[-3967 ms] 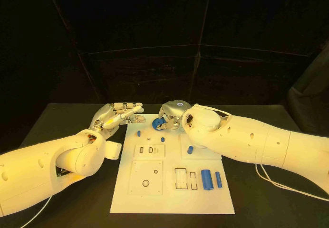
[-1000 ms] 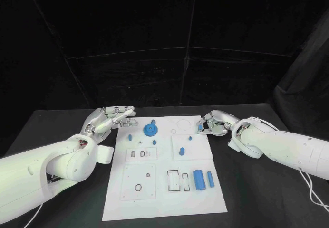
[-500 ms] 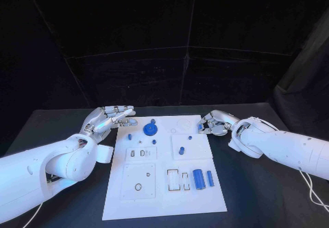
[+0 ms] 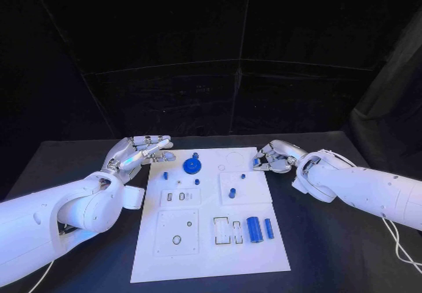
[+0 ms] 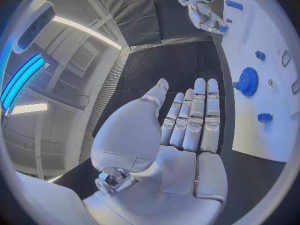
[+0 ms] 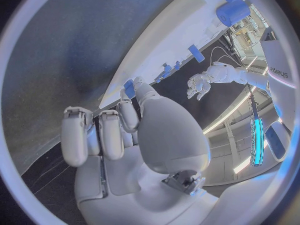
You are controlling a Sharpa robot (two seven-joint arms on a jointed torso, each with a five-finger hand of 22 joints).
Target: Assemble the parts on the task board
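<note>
The white task board lies in the middle of the black table. A blue gear sits near its far edge. My left hand hovers just off the board's far left corner, flat, fingers straight, holding nothing. My right hand is at the board's far right edge with its fingers curled. It pinches a small blue part at its fingertips. The left wrist view also shows the right hand and that part.
Small blue pegs sit on the board's middle. A thick blue cylinder and a thinner bar lie near the right side, beside rectangular slots. Bare black table surrounds the board.
Four seconds ago my right hand held the blue gear over the board's far middle. The gear now sits on the board and that hand is at the right edge. Left hand barely moved.
</note>
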